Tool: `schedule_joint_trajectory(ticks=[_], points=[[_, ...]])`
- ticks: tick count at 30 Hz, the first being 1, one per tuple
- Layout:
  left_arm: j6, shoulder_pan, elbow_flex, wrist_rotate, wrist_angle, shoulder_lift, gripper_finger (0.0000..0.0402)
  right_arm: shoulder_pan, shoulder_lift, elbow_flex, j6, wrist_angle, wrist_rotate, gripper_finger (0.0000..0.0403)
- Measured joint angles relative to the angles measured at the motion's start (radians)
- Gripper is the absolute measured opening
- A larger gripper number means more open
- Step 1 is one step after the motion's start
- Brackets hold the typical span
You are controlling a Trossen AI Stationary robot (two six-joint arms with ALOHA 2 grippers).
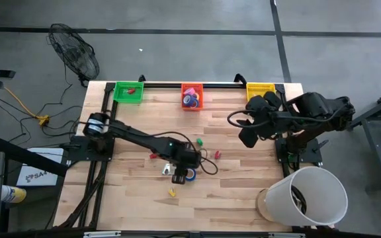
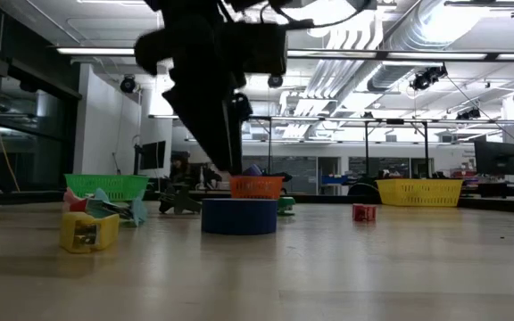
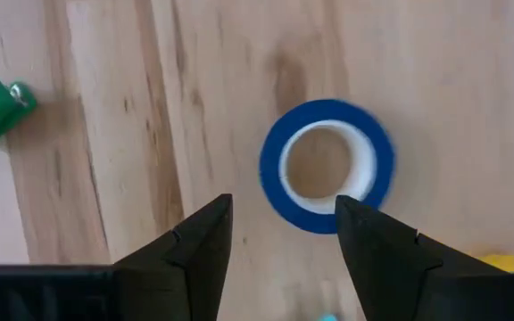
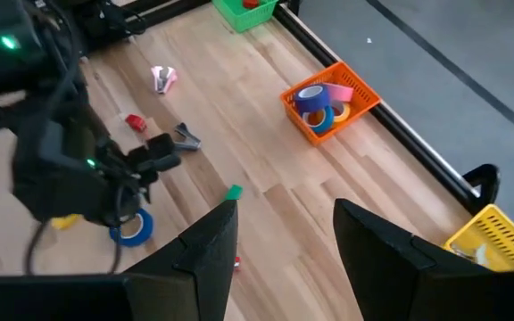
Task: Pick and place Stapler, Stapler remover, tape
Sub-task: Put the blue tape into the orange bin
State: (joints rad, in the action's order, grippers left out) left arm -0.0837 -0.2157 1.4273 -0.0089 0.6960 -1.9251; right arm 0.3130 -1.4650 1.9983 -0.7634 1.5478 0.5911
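A blue tape roll [image 3: 327, 166] lies flat on the wooden table [image 1: 256, 178], near the middle toward the front edge [image 1: 190, 175]. My left gripper [image 3: 284, 218] hangs open just above it, pointing steeply down. One fingertip stands over the roll's rim and the other beside the roll, and I see no touch. In the low view the roll [image 2: 239, 216] rests on the table below the dark gripper. My right gripper [image 4: 284, 223] waits open, high over the table's right side [image 1: 249, 135]. A dark grey stapler remover [image 4: 186, 136] lies on the table.
Green [image 1: 128, 91], orange [image 1: 192, 102] and yellow [image 1: 260, 88] bins line the far edge; the orange one holds tape rolls [image 4: 324, 102]. Small green [image 1: 200, 141], red [image 1: 217, 153] and yellow [image 1: 172, 192] staplers lie near the blue roll. A white bucket [image 1: 306, 195] stands at the front right.
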Motion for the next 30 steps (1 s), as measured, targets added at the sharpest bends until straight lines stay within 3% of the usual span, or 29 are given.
schedule_joint_trajectory(ticks=[21,25,30], points=[[-0.02,0.0,0.001,-0.013,-0.069,-0.087,0.0193,0.017,-0.02,0.0,-0.041,-0.003,0.009,0.0178],[-0.027,0.006,0.001,-0.022,-0.063,-0.087,0.0166,0.017,-0.029,0.0,-0.024,-0.003,0.014,0.0178],[-0.027,0.007,0.001,-0.028,-0.061,-0.087,0.01,0.02,-0.033,0.0,-0.022,-0.004,0.015,0.0178]])
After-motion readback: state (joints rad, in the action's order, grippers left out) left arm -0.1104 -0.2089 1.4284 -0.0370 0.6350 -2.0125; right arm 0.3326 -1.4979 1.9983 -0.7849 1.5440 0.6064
